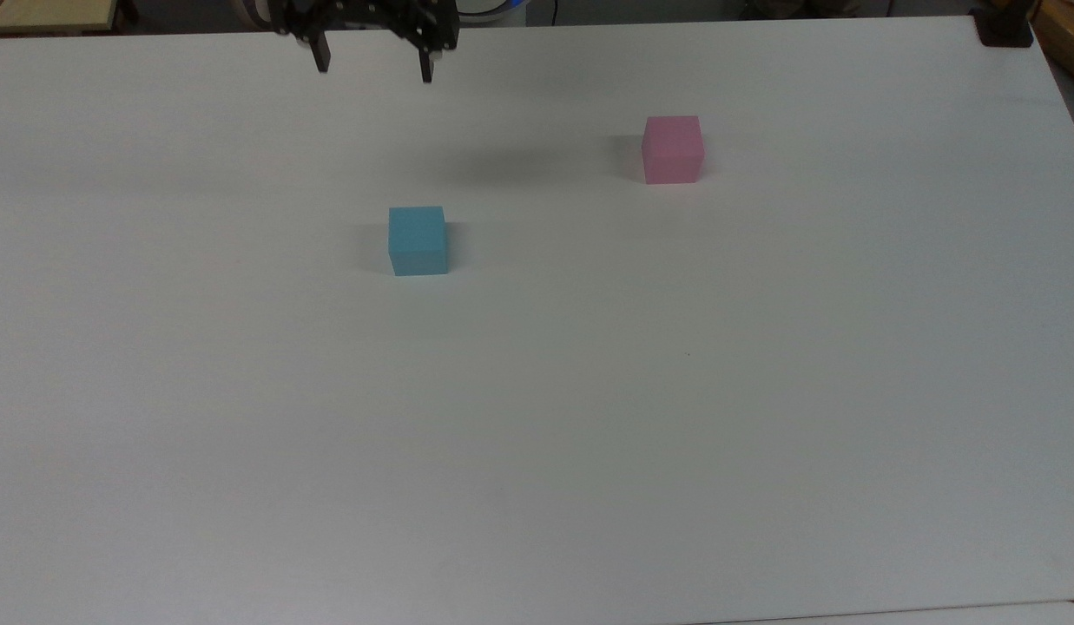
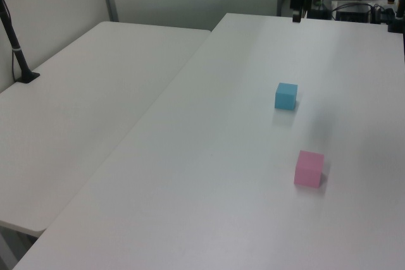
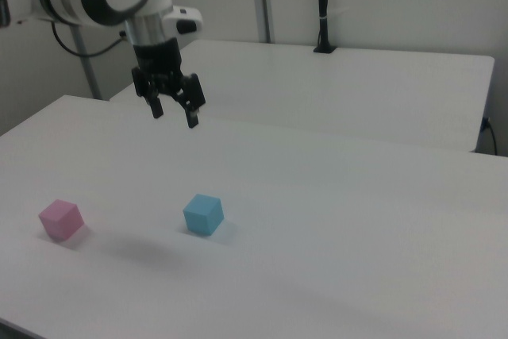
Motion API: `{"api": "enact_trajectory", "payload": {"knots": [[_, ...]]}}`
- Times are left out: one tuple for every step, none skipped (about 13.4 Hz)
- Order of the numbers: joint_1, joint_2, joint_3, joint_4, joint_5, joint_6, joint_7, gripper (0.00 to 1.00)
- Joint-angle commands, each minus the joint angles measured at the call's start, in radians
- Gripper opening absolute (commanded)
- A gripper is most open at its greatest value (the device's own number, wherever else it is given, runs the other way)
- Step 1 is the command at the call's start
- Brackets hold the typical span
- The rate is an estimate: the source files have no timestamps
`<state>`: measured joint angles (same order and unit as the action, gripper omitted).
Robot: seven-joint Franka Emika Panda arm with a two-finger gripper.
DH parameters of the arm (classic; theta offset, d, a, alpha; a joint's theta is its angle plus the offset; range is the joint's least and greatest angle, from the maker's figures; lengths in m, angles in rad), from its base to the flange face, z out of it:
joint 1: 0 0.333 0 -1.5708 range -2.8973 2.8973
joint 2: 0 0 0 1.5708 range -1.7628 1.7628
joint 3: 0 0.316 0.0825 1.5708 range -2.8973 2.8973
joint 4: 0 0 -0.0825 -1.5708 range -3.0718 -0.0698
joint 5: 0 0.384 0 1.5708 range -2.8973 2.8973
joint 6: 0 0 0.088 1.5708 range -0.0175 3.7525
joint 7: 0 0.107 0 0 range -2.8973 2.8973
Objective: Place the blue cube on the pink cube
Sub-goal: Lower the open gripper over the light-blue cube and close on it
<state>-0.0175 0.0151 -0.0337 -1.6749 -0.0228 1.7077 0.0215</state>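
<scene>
Both matte — blue cube (image 1: 418, 240), pink cube (image 1: 672, 148); claw (image 3: 175, 115) spread.

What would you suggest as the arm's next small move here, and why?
Probably lower the open pincer down over the blue cube: it hangs empty above the table, while that cube sits untouched, apart from the pink cube.

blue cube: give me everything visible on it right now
The blue cube is small, light sky-blue and matte, with plain unmarked faces and crisp edges. It sits flat and upright on the white table, nothing on or against it. In the top view it lies left of and nearer the camera than the pink cube, well apart from it. The open end effector hangs above the table, clear of it.
</scene>
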Motion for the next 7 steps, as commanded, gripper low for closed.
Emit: {"api": "enact_trajectory", "payload": {"knots": [[0.004, -0.007, -0.011, -0.152, 0.008, 0.156, -0.026, 1.0], [0.004, -0.006, -0.011, -0.195, 0.006, 0.206, -0.026, 1.0], [0.004, -0.004, -0.011, -0.224, 0.003, 0.233, -0.028, 1.0], [0.005, 0.011, -0.011, -0.261, -0.012, 0.271, -0.028, 1.0], [0.01, 0.026, -0.009, -0.294, -0.035, 0.309, -0.028, 1.0], [0.011, 0.04, -0.009, -0.317, -0.048, 0.346, -0.026, 1.0], [0.013, 0.057, -0.009, -0.348, -0.055, 0.399, -0.028, 1.0]]}}
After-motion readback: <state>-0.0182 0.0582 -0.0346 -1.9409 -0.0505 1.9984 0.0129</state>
